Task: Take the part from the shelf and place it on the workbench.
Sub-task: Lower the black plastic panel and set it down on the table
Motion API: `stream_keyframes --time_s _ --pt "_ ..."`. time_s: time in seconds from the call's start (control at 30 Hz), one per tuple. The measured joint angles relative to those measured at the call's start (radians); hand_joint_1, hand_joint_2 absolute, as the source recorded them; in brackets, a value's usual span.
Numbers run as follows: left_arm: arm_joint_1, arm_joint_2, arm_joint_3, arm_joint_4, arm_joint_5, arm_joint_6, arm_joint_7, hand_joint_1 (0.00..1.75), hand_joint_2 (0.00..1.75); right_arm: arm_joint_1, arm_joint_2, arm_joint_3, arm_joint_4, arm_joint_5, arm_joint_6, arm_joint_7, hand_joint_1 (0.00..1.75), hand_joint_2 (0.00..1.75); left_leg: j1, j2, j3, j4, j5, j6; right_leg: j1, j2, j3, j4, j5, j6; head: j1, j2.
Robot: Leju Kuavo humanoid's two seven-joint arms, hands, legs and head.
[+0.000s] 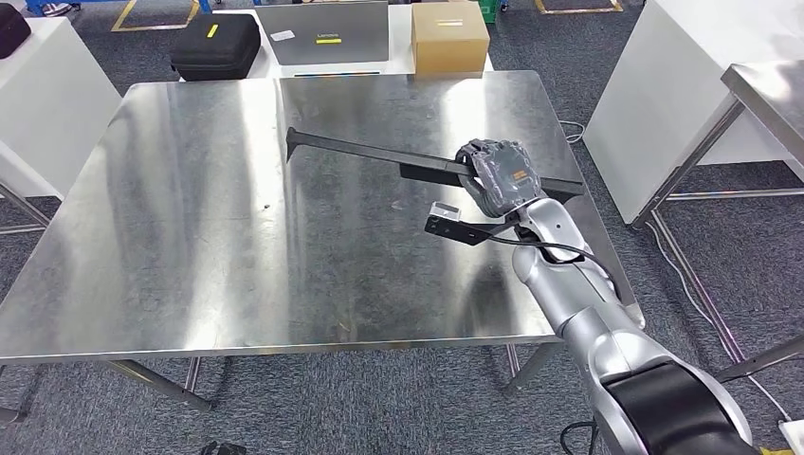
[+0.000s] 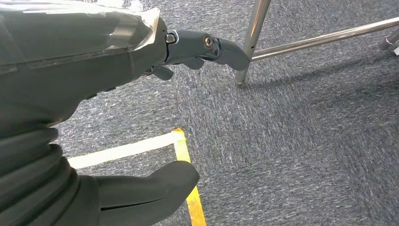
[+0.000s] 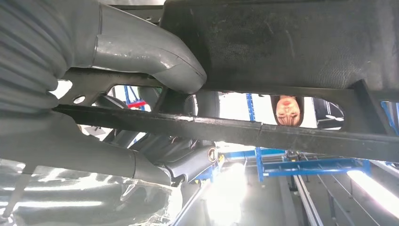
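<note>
Head view: a steel workbench [image 1: 190, 237] fills the frame's left and centre, and right of centre the right hand [image 1: 498, 177] grips a long black part [image 1: 370, 152] over it; left wrist view: the left hand [image 2: 141, 56] hangs empty, fingers spread, over carpet.

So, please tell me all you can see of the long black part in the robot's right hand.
The black part is a long, flat panel with cut-outs, made of matte, rough-looking material, with a wider plate section near the grip. The right hand grips it near one end, above the right side of the steel workbench. Whether it touches the surface is unclear.
</note>
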Motion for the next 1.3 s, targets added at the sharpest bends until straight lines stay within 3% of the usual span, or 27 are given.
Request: stream_keyframes --time_s 0.3,0.5,0.63,0.83,0.97,1.3 --pt "0.000 0.001 -0.005 0.000 0.001 0.009 0.004 0.00 1.75 -0.038 0.074 0.054 0.082 -0.037 0.015 -0.022 1.75 1.75 0.000 0.000 -0.001 0.001 0.000 0.000 0.000 0.000 -0.004 0.000 0.001 -0.001 0.000 0.000" --pt "0.000 0.002 -0.019 0.000 -0.003 0.021 0.005 0.00 1.75 -0.060 0.088 0.068 0.127 -0.060 0.014 -0.019 1.75 1.75 0.000 0.001 -0.002 0.001 0.000 0.000 0.000 0.000 -0.003 0.000 0.001 -0.001 0.000 0.000" --pt "0.000 0.002 -0.023 0.000 -0.003 0.015 0.006 0.00 1.75 -0.063 0.090 0.075 0.143 -0.065 0.014 -0.028 0.00 1.75 0.000 0.001 -0.003 0.001 0.000 0.000 0.000 0.001 -0.003 0.000 0.002 -0.002 0.000 0.000" --pt "0.001 0.003 -0.026 0.000 -0.003 -0.019 0.048 0.00 1.75 -0.070 0.098 0.085 0.158 -0.074 0.014 -0.024 0.00 1.75 0.000 0.001 -0.003 0.001 0.000 0.000 0.000 0.001 -0.004 0.000 0.002 -0.002 0.000 0.000" --pt "0.003 0.005 -0.026 0.000 -0.002 -0.024 0.056 0.00 0.00 -0.072 0.097 0.087 0.163 -0.081 0.014 -0.017 0.00 1.75 0.000 0.001 -0.003 0.001 0.000 0.000 0.000 0.001 -0.004 0.000 0.002 -0.002 0.000 0.000" --pt "0.009 0.007 -0.026 0.000 0.009 -0.030 0.054 0.00 0.00 -0.073 0.089 0.091 0.163 -0.087 0.017 -0.010 0.00 1.75 0.000 0.000 -0.003 0.001 0.000 0.000 0.000 0.001 -0.005 0.000 0.002 -0.002 0.000 0.000"
